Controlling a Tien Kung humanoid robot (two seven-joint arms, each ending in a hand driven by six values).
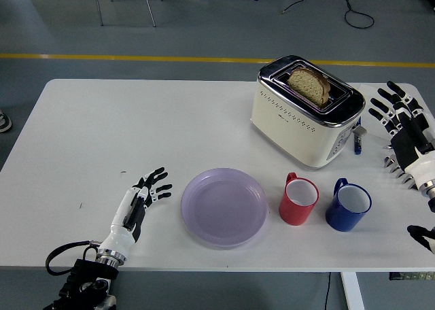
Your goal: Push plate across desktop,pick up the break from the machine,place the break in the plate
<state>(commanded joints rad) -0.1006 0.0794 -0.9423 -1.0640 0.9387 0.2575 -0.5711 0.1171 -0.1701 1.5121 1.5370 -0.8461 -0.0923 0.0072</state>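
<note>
Two empty spread robot hands: left robot hand (139, 200) just beside plate (224, 207), right robot hand (402, 132) near toaster (306, 112).

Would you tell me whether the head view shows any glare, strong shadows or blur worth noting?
Head view: even, soft light; only faint shadows under the purple plate and the two mugs; the toaster chrome top carries bright reflections around the bread; everything on the table is sharp, no motion blur on the left hand or right hand.
</note>
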